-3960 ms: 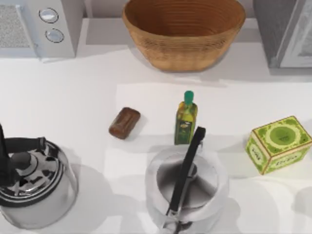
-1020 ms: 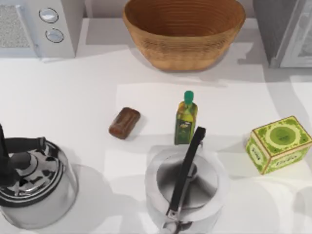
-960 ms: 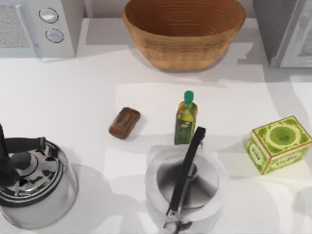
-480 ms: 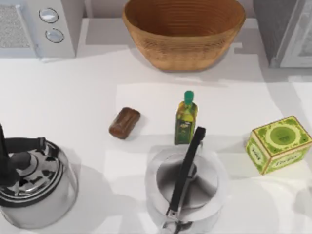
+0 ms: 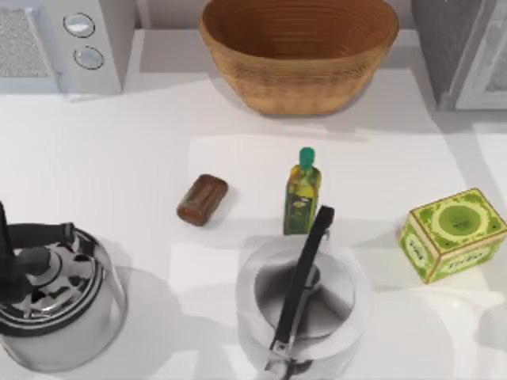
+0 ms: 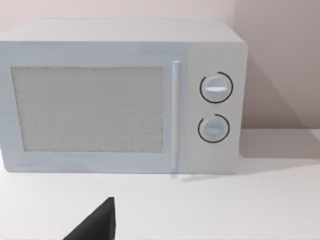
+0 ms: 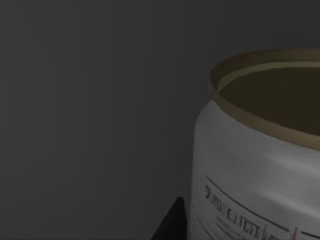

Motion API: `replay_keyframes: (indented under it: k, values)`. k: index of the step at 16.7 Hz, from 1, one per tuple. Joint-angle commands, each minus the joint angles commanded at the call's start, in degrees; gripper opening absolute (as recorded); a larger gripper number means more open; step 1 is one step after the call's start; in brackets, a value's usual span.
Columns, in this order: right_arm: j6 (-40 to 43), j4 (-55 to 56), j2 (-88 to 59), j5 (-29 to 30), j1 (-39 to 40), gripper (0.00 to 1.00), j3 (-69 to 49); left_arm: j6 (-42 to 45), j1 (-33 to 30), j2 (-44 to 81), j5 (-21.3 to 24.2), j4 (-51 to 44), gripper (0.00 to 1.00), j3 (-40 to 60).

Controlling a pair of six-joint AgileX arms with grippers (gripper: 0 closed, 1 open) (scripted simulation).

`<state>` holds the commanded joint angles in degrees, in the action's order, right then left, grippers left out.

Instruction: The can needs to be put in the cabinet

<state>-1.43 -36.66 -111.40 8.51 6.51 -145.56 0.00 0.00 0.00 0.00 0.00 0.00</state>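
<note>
A small dark-brown bar lies on the white table left of centre, with nothing touching it. The cabinet [image 5: 448,43], grey and speckled with a pale framed door panel [image 5: 489,75], stands at the back right corner. A dark part of my left gripper [image 6: 95,226] shows in the left wrist view, facing the white appliance. In the right wrist view a dark part of my right gripper [image 7: 170,223] sits beside the white can before a dim grey surface.
A wicker basket [image 5: 299,51] stands at the back centre and a white two-knob appliance [image 5: 63,43] at the back left. A green-capped oil bottle [image 5: 302,194], a green box [image 5: 452,234] and two metal kettles [image 5: 55,293] [image 5: 305,305] crowd the front. The white brown-rimmed can [image 7: 255,165] is near the right wrist.
Shadows on the table's right side have shifted. The brown bar and the other objects on the table have not moved.
</note>
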Motion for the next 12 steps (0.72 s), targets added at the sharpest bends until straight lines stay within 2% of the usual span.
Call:
replay_keyframes:
  k: [4,10,12]
  values:
    - [0.29,-1.79,-6.79,-1.19,-0.79,0.0,-10.06,0.0,0.0,0.0,0.0,0.0,1.0,0.0]
    - [0.4,-2.04,-7.85,-1.4,-0.89,0.0,-11.45,0.0,0.0,0.0,0.0,0.0,1.0,0.0]
    - [0.4,-2.04,-7.85,-1.4,-0.89,0.15,-11.45,0.0,0.0,0.0,0.0,0.0,1.0,0.0]
